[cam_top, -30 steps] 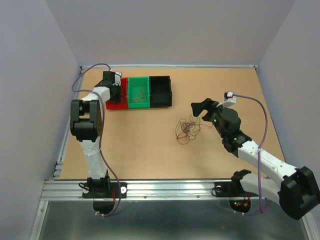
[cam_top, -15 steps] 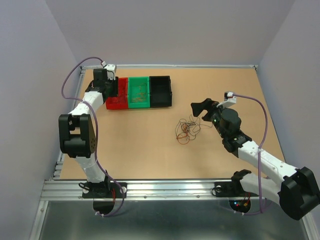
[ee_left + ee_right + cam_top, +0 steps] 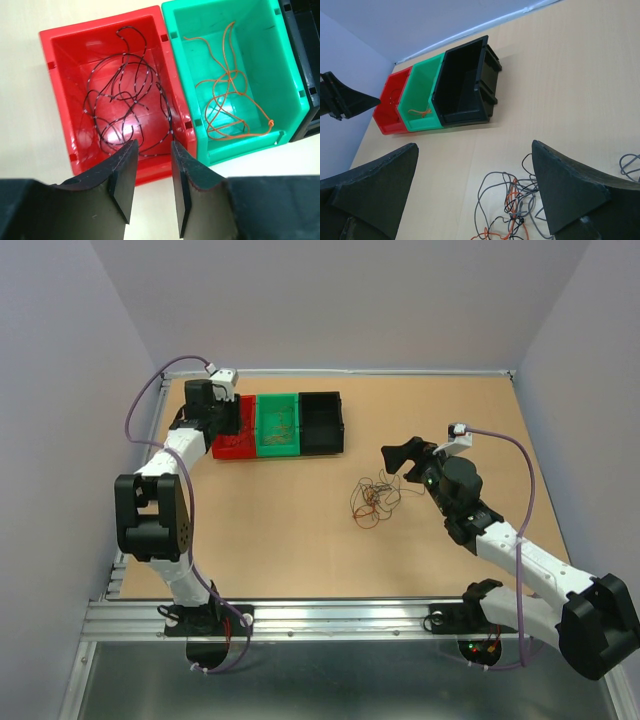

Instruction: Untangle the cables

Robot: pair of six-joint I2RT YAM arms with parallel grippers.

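The tangled cables (image 3: 373, 498), thin grey, orange and dark wires, lie on the table right of centre. In the right wrist view the cables (image 3: 514, 189) lie just ahead of the fingers, nearer the right one. My right gripper (image 3: 405, 468) is wide open and empty beside the bunch, as its wrist view (image 3: 474, 147) shows. My left gripper (image 3: 222, 412) hangs at the near edge of the red bin (image 3: 232, 445). In its wrist view (image 3: 152, 150) the jaws stand a little apart with nothing between them. A dark wire (image 3: 125, 90) lies in the red bin (image 3: 100, 30).
A green bin (image 3: 278, 422) holding an orange wire (image 3: 227, 80) and a black bin (image 3: 322, 422) stand in a row right of the red one, at the back left. Grey walls enclose the table on three sides.
My left arm has swung its elbow out to the left and raised the gripper up out of the red bin. The right arm and the cables have not moved.
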